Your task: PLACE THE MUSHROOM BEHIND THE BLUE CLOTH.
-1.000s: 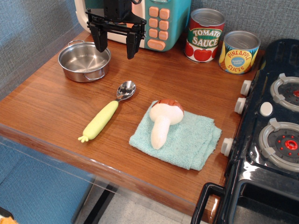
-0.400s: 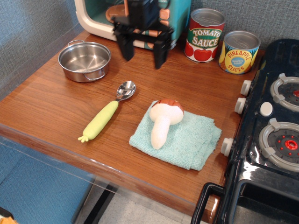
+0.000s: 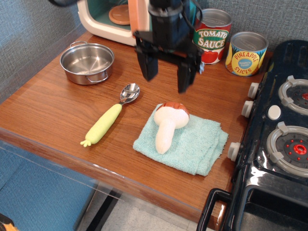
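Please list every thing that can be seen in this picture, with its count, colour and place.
mushroom: 1, cream stem, reddish-brown cap, lying on the cloth
blue cloth: 1, teal-blue, front of counter
spoon: 1, yellow-green handle, steel bowl, left of cloth
pot: 1, steel, back left
tomato sauce can: 1, red, back
pineapple can: 1, yellow, back right
toy microwave: 1, cream and teal, back
stove: 1, black, right
end effector: 1, black, open, above the counter behind the mushroom

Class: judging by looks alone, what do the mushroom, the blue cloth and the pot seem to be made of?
Mushroom: probably soft foam or plush, matte cream stem.
Blue cloth: terry fabric, with looped nap and folded edges.
Pot: stainless steel, shiny and reflective.
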Robot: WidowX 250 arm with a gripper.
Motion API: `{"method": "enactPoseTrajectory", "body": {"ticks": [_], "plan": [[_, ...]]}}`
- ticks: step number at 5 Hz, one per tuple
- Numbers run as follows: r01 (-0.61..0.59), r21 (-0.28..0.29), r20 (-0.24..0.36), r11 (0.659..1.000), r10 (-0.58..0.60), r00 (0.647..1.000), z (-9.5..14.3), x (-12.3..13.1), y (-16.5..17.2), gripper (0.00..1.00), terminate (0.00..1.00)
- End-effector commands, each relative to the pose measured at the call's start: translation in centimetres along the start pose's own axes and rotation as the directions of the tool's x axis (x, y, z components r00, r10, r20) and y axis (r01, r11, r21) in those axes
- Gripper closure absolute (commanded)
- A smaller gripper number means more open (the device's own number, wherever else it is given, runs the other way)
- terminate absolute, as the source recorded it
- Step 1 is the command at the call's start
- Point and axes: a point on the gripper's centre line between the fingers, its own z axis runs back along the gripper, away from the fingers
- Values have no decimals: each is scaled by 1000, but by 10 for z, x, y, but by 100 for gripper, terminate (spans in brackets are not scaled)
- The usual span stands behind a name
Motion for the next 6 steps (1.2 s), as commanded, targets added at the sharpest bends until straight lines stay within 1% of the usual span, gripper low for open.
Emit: {"method": "enactPoseTrajectory", "body": {"ticks": [1,2,3,4,5,6], "plan": [[22,48,-79,999,-18,997,-37,-5,-14,0,0],[31,55,-111,998,-25,994,-48,-8,-18,0,0],[41,45,-89,998,-37,995,-45,-8,-16,100,0],[44,39,-27,998,-43,999,-20,-1,-11,100,0],[1,19,54,1000,-2,999,4,21,-1,100,0],[-28,34,61,999,26,998,-5,58,6,100,0]]}}
